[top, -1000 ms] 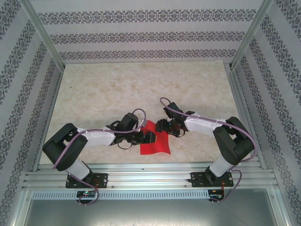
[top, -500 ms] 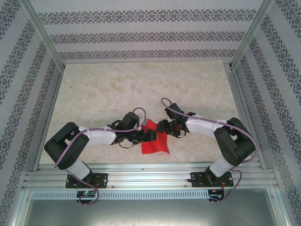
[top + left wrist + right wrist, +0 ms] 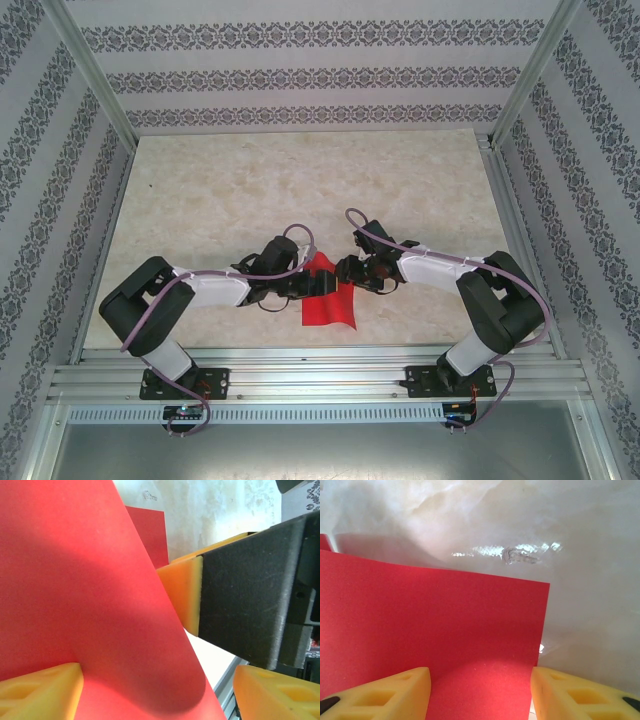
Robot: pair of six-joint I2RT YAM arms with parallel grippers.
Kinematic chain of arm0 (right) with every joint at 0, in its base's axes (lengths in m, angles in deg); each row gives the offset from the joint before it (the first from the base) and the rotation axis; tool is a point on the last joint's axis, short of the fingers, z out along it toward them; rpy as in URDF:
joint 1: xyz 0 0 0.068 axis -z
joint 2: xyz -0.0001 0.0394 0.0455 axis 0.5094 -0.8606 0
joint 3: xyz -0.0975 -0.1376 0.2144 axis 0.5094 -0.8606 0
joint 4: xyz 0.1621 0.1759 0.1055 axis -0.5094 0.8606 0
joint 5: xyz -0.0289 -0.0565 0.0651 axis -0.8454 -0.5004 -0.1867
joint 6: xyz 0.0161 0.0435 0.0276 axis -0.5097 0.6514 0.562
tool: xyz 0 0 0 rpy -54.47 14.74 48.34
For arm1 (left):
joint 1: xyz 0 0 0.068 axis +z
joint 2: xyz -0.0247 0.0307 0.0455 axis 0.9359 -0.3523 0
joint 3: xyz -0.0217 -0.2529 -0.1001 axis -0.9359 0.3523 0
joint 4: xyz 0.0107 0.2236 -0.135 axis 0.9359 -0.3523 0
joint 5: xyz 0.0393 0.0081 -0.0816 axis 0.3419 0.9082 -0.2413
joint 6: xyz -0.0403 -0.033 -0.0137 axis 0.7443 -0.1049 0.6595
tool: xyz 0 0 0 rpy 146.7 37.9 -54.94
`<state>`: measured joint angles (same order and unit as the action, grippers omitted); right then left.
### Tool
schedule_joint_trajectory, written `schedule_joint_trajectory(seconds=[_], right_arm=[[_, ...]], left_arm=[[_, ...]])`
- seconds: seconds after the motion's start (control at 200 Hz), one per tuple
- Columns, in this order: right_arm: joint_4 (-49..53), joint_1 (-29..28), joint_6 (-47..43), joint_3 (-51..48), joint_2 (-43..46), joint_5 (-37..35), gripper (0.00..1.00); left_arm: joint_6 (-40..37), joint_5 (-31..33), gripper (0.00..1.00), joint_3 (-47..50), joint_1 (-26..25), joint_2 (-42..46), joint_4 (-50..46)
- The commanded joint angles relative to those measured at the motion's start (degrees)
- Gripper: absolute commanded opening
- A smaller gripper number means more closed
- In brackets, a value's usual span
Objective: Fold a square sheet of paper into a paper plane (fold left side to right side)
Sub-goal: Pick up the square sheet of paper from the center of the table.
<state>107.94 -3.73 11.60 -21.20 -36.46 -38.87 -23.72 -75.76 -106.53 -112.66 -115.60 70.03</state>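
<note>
Sheet of paper (image 3: pixel 332 308): on the marbled table (image 3: pixel 250 190), close to the near edge, roughly centred between the two arms. Right part flat on the surface; left part lifted into a flap that stands up and peaks toward the far side. Left gripper (image 3: pixel 322 287): in from the left, low, right at the raised flap. Left wrist view: red surface sweeping steeply across most of the frame, curved, shadowed at the bottom. Yellow fingers (image 3: pixel 40 690) wide apart at the bottom corners, not clamped on anything; flap leaning against the bottom-left one, with the bottom-right one clear of it. Flat part of the sheet visible behind, on the table. Black block with orange pad (image 3: pixel 240 585) just beside the flap's edge on the right; contact or small gap, cannot tell. Right gripper (image 3: pixel 347 270): in from the right, just beside the flap's top, over the sheet's far right part. Right wrist view: fingertips (image 3: pixel 375 692) spread apart, one at each bottom corner, sheet running between them, nothing pinched. Sheet's straight far edge and right corner sharp, glossy table beyond. No creased dart shape, just the one lifted side.
</note>
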Motion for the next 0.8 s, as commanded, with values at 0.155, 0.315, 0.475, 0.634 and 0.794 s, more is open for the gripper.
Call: schedule_joint_trajectory(seconds=[0.155,0.315,0.475,0.634,0.794], right_arm=[[0.8,-0.2,1.0,-1.4,1.2,3.3,0.56],[1.1,-0.1,0.8,-1.3,1.4,3.1,0.56],[2.9,0.6,-0.4,-1.0,2.6,1.8,0.56],[3.6,3.3,-3.0,-2.2,7.9,0.2,0.60],[1.1,8.7,-5.8,-6.0,15.7,2.0,0.67]], left_arm=[[-2.7,1.1,0.66,-2.5,-0.7,-1.2,-2.6],[-3.4,1.3,0.48,-2.6,-0.7,-0.6,-3.6],[-4.0,1.9,0.44,-2.5,-0.7,0.4,-4.7],[-5.0,2.9,0.41,-2.7,-0.7,2.4,-5.9],[-5.5,2.8,0.39,-3.4,-0.2,3.5,-5.4]])
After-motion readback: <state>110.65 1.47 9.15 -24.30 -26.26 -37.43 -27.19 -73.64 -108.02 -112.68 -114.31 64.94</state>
